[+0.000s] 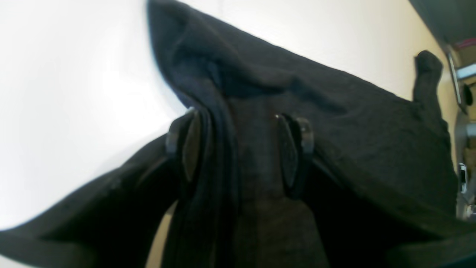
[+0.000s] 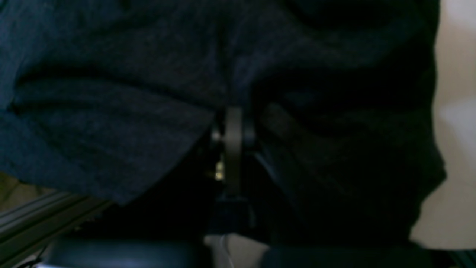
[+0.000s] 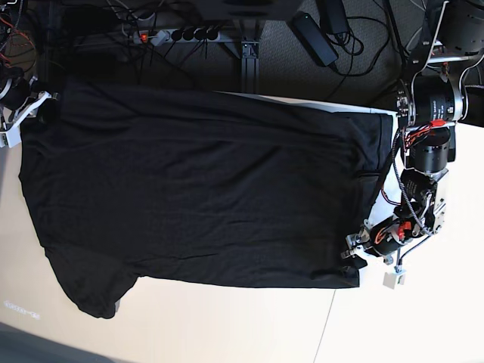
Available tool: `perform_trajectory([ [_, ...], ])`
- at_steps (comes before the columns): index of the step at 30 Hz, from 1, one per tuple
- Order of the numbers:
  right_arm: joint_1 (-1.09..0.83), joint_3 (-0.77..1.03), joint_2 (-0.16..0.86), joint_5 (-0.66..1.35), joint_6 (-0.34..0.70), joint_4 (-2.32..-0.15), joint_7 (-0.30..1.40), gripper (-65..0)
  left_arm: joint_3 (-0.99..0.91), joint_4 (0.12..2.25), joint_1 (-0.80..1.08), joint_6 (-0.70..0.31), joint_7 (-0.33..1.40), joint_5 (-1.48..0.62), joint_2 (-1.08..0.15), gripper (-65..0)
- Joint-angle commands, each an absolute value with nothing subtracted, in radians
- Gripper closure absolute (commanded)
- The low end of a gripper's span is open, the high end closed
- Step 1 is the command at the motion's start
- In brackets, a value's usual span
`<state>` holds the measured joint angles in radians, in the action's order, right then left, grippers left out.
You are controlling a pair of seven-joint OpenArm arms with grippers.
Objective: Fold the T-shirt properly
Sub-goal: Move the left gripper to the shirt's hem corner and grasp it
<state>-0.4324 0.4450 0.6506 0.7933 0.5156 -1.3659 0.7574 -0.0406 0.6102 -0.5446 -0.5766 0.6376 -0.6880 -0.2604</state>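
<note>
Well, the black T-shirt point(image 3: 197, 189) lay spread flat across the pale table point(image 3: 227, 325), and it covered most of the top. One short sleeve point(image 3: 94, 291) stuck out toward the near edge of the table, a little crumpled. I saw no print on the side that faced up, only plain black cloth. My left gripper point(image 1: 241, 149) was at one edge of the shirt, near a corner. Its two fingers point(image 1: 288, 156) stood wide apart, and a thick bunch of black folds ran up between them. The cloth touched one finger, but I could not tell if it was pinched. In the base view that hand point(image 3: 361, 253) sat at the shirt's edge with red wires showing on its arm. My right gripper point(image 2: 233, 123) was pressed tight together, with no gap between its pads. Dark cloth hung all around it and touched it, but the picture was too dark for me to tell if any cloth was caught inside. A power strip point(image 3: 178, 35) and cables lay on the floor behind the table.
</note>
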Motion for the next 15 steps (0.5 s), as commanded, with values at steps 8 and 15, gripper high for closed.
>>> perform_trajectory([
  [8, -0.404, 0.489, 0.668, 0.836, 0.588, -1.368, 0.794, 0.0, -0.039, 0.615, -0.562, -0.625, 0.647, -0.639, -0.258, 0.0],
  [15, -0.241, 0.593, 0.679, 0.899, 0.588, -1.369, 0.819, 0.0, -0.039, 0.615, -0.562, -0.657, 0.666, -0.639, -0.258, 0.0],
])
